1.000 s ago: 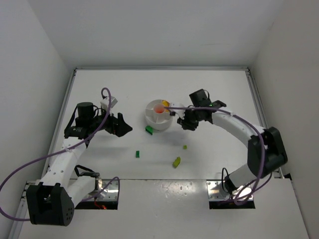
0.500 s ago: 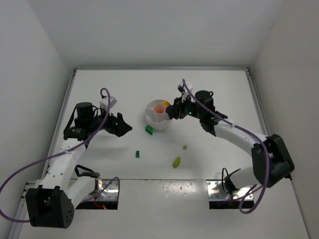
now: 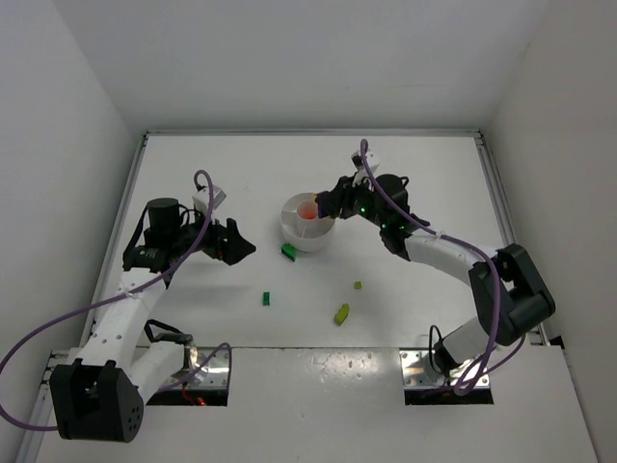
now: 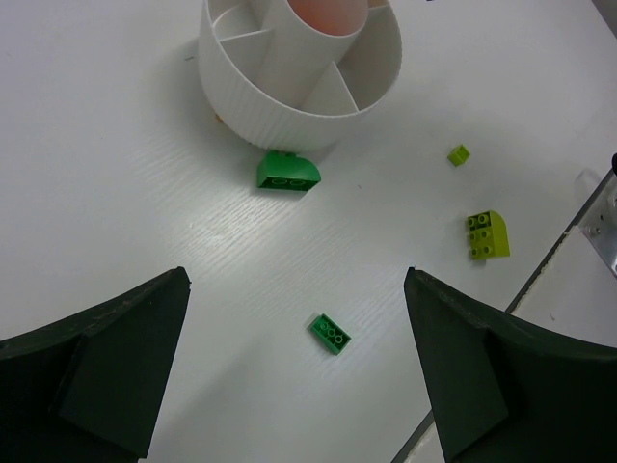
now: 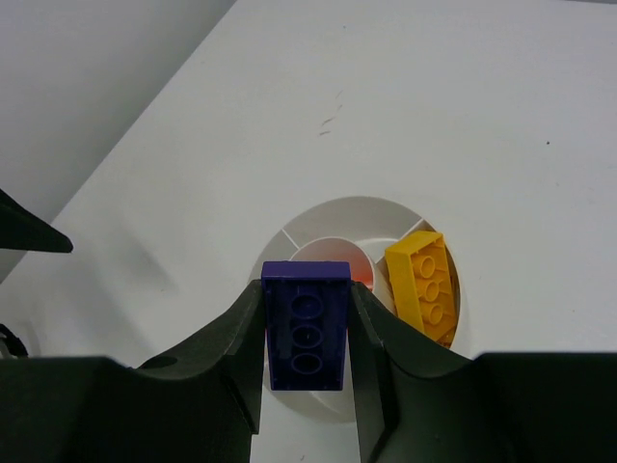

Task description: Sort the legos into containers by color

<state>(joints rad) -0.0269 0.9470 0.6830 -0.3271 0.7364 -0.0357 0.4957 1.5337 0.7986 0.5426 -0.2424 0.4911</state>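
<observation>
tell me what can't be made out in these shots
- Right wrist view: the purple brick and the fingers gripping it cover the dish's near sections.
- Top view: the right gripper hides that brick and the dish's right side.
- Left wrist view: the top edge cuts off the dish's far half and the centre well's orange contents.

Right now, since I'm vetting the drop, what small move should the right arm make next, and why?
Probably nudge the right gripper away from the yellow brick, so its dark purple brick hangs over an empty wedge of the white dish; the yellow one's wedge is taken.
</observation>
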